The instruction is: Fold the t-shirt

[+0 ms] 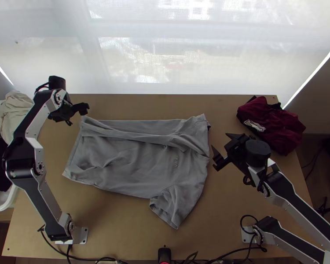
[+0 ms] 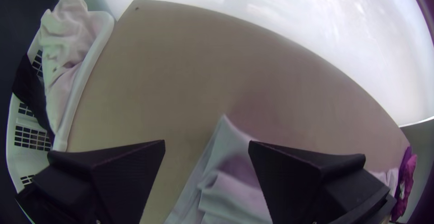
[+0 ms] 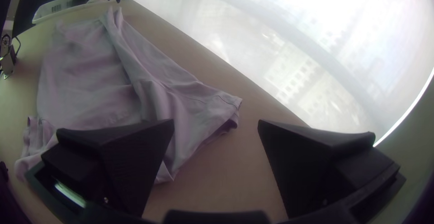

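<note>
A grey t-shirt [image 1: 134,163] lies on the table with its hem at the left; its far side is folded over lengthwise in a long strip, and the near sleeve sticks out toward the table's near edge. My left gripper [image 1: 78,115] is open just off the shirt's far left corner; in the left wrist view that corner of the shirt [image 2: 235,160] appears between the fingers of the gripper [image 2: 206,145]. Right of the shirt's collar end, my right gripper [image 1: 219,150] stands open with nothing in it. The right wrist view has the shirt [image 3: 95,79] beyond the open gripper [image 3: 216,123].
A dark red bunched garment [image 1: 273,125] lies at the table's far right. Beside the table's left edge is a white basket [image 1: 9,200] with a cream cloth [image 1: 14,115] and dark cloth. Black cables run along the near edge of the table [image 1: 121,237].
</note>
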`<state>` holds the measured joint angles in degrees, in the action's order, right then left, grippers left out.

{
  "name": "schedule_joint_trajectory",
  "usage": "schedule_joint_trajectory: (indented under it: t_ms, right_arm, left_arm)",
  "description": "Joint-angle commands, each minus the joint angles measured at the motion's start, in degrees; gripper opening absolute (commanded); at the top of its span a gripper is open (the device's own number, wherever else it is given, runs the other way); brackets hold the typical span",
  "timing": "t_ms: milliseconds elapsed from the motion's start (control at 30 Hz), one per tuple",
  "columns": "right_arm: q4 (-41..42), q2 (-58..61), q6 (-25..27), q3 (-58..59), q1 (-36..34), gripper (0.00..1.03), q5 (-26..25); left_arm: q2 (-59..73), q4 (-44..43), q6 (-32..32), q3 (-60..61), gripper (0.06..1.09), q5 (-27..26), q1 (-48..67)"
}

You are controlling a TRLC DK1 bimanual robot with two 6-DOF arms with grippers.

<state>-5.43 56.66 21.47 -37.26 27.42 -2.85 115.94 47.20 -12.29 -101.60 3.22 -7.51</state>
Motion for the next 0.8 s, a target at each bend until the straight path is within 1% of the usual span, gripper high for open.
schedule_joint_trajectory:
  t_ms: [0, 100, 200, 300, 467, 533, 700, 767]
  right_arm:
    - [0.4, -0.2, 0.0, -0.4, 2.2, 0.86, 0.0]
    - [0.4, -0.9, 0.0, -0.4, 2.6, 0.86, 0.0]
    - [0.4, -2.3, 0.1, -0.3, 2.6, 0.86, 0.0]
    - [-0.5, -4.5, 0.5, -0.3, 2.9, 0.86, 0.0]
    - [-5.7, -8.1, 0.8, -0.3, 4.6, 0.88, -0.5]
    - [-6.9, -9.6, 0.7, 0.2, 5.5, 0.88, -0.9]
    - [-10.6, -12.7, -0.2, 0.3, 7.5, 0.88, -1.2]
    - [-12.1, -13.9, -0.6, 0.2, 8.8, 0.88, -1.6]
  left_arm:
    - [-15.7, 15.6, 6.4, 11.1, 0.98, -3.7, -0.1]
    - [-23.7, 17.9, 8.3, 20.7, 0.98, -3.6, 0.6]
    - [-29.2, 18.3, 9.7, 29.3, 0.98, -1.7, -0.1]
    - [-33.8, 19.3, 11.0, 35.1, 0.98, -0.1, -1.5]
    - [-39.4, 22.4, 13.4, 41.4, 0.98, 1.2, -2.5]
    - [-41.3, 21.4, 13.9, 43.7, 0.98, 2.6, -2.7]
    - [-47.1, 13.2, 17.0, 50.4, 0.98, 2.5, -2.7]
    - [-47.8, 10.8, 17.8, 51.9, 0.98, 1.4, -2.6]
